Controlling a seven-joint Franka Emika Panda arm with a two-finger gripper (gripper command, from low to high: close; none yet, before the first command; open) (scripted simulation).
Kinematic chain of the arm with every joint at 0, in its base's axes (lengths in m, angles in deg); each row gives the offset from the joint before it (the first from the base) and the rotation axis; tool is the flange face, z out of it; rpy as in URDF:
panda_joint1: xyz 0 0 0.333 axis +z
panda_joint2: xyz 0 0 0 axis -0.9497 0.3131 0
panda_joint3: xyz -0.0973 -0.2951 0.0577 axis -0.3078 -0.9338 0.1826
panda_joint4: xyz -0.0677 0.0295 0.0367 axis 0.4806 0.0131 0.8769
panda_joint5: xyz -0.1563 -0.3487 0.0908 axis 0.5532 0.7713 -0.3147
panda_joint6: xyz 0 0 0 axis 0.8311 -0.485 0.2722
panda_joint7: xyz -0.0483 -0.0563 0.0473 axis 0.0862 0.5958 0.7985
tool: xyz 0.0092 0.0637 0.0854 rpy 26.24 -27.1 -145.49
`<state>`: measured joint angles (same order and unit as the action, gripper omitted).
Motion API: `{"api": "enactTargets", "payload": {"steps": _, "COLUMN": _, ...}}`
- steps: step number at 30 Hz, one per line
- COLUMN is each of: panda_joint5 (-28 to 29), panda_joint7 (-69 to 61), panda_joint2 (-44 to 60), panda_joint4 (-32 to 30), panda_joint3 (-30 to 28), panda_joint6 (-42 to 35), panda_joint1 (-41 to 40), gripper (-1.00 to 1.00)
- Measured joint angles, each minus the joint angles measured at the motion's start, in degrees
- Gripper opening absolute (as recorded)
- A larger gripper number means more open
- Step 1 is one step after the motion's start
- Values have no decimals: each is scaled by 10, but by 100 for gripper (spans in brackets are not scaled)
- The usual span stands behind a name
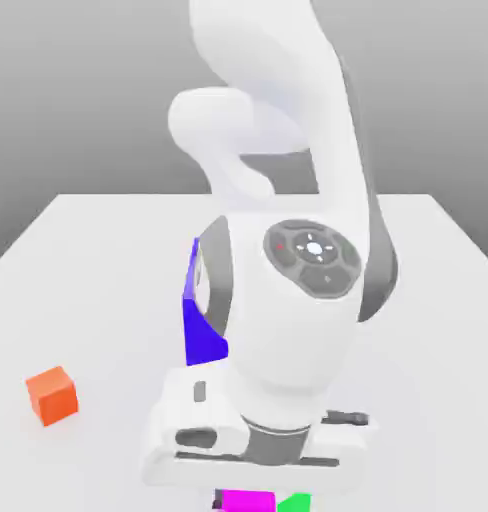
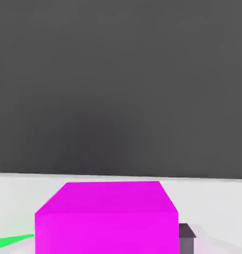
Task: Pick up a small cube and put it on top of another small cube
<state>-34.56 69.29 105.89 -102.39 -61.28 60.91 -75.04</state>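
Pink cube [image 2: 106,218]: sits directly under the hand, close before the hand camera; in the exterior view its top shows as a strip below the wrist, near the lower edge.
Green cube [image 1: 295,503]: just beside the pink cube, toward the exterior view's right; whether the two touch cannot be told.
Gripper [image 2: 113,233]: nearly closed, and judged to be clamped on the pink cube; one dark fingertip [image 2: 186,233] shows against the cube's side.
Orange cube [image 1: 52,394]: well apart on the table [image 1: 88,260], toward the exterior view's left.
Blue block [image 1: 200,325]: behind the arm, largely hidden by it.
Step in hand: carrying the pink cube to a second small cube, judged.
Likely target: the green cube, being nearest; not certain.
Handling advice: raise the pink cube clear of the target's top before moving sideways.
Alignment: square the faces and centre it over the target.
Release: lower until it rests, then part the fingers gently.
Risk: a sideways nudge could shift the target.
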Motion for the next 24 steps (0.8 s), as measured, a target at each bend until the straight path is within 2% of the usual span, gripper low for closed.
{"api": "enactTargets", "payload": {"steps": 6, "panda_joint5": -18, "panda_joint7": -17, "panda_joint2": 28, "panda_joint4": 23, "panda_joint3": -29, "panda_joint6": -59, "panda_joint1": -28, "gripper": -100}}
{"api": "enactTargets", "payload": {"steps": 13, "panda_joint5": -41, "panda_joint7": 0, "panda_joint2": 38, "panda_joint4": -8, "panda_joint3": -44, "panda_joint6": -93, "panda_joint1": -36, "gripper": -100}}
{"api": "enactTargets", "payload": {"steps": 19, "panda_joint5": -59, "panda_joint7": 16, "panda_joint2": 6, "panda_joint4": -46, "panda_joint3": -48, "panda_joint6": -81, "panda_joint1": -35, "gripper": -100}}
{"api": "enactTargets", "payload": {"steps": 24, "panda_joint5": -72, "panda_joint7": 24, "panda_joint2": -40, "panda_joint4": -89, "panda_joint3": -38, "panda_joint6": -40, "panda_joint1": -27, "gripper": -100}}
